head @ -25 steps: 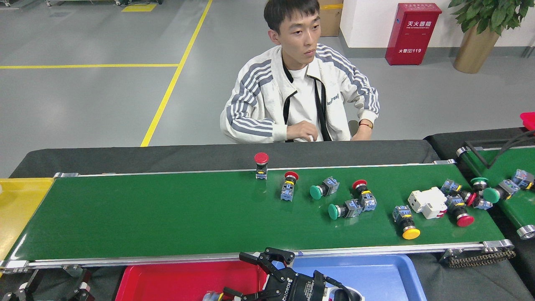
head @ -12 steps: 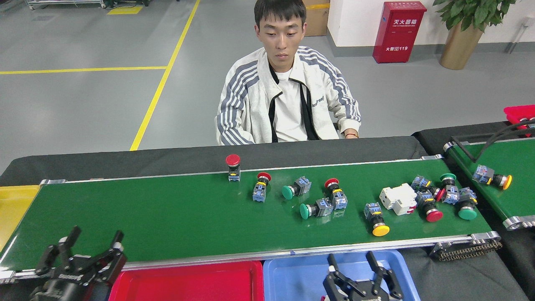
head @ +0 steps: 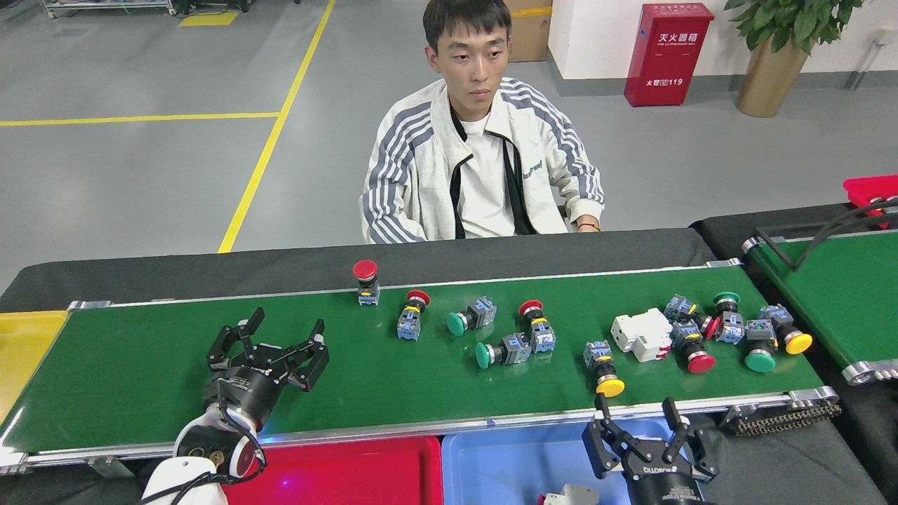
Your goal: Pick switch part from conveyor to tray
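The long green conveyor (head: 175, 365) runs across the view. Several switch parts lie on its right half: a red-capped one upright (head: 365, 281) at the far rail, another red one (head: 412, 315), green ones (head: 468, 317) (head: 501, 351), a yellow one (head: 602, 368), a white block (head: 640, 335) and a cluster (head: 729, 331) at the right end. My left gripper (head: 275, 339) hangs open over the bare left part of the belt, holding nothing. My right gripper (head: 637, 414) stands open over the blue tray (head: 505, 463), just below the yellow switch. A red tray (head: 351, 473) sits left of the blue one.
A person in a striped white jacket (head: 484, 168) sits behind the belt. A yellow bin (head: 21, 344) is at the left end. A second green belt (head: 835, 287) with a black cable lies at the right. A small white part (head: 568, 496) lies in the blue tray.
My left gripper rose from the near left corner onto the belt. The right gripper moved up toward the near rail. The switch parts drifted left along the belt.
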